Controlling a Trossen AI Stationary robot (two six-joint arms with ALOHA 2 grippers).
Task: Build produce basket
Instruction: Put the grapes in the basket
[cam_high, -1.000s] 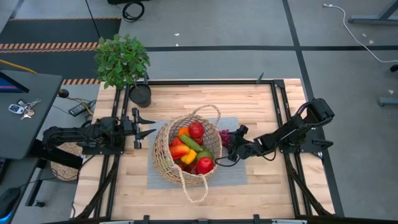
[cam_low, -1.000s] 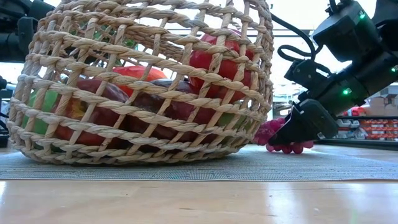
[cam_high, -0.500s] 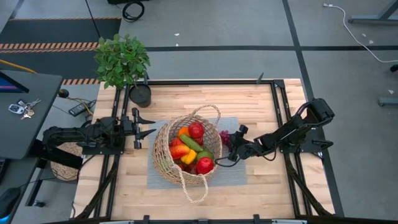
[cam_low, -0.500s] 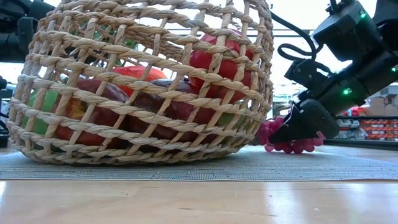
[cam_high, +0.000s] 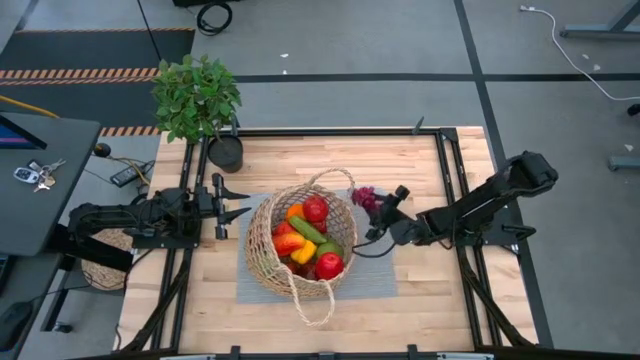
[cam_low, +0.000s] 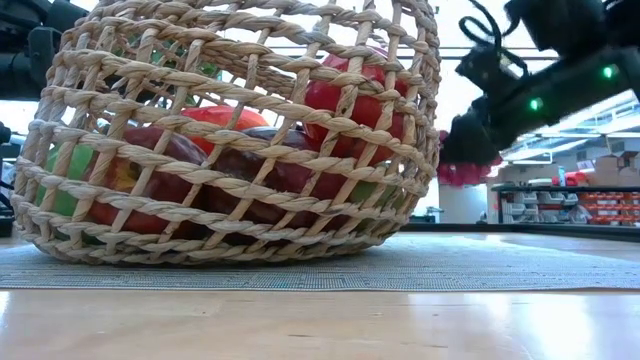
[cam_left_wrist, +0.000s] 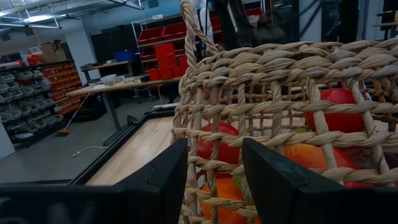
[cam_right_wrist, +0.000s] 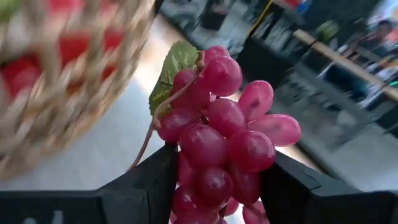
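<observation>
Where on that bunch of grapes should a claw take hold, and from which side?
Around the fat middle of the grape bunch, fingers on opposite flanks, approaching from the end away from the stem. The right claw holds it that way, lifted beside the basket. The cluster is widest there, so the fingers bear on several grapes; the thin stem and leaf would likely slip or tear.

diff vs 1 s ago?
The right gripper closed on the grapes beside the basket, then lifted them clear of the mat to about half the basket's height. Basket, its produce and the left gripper haven't moved.
</observation>
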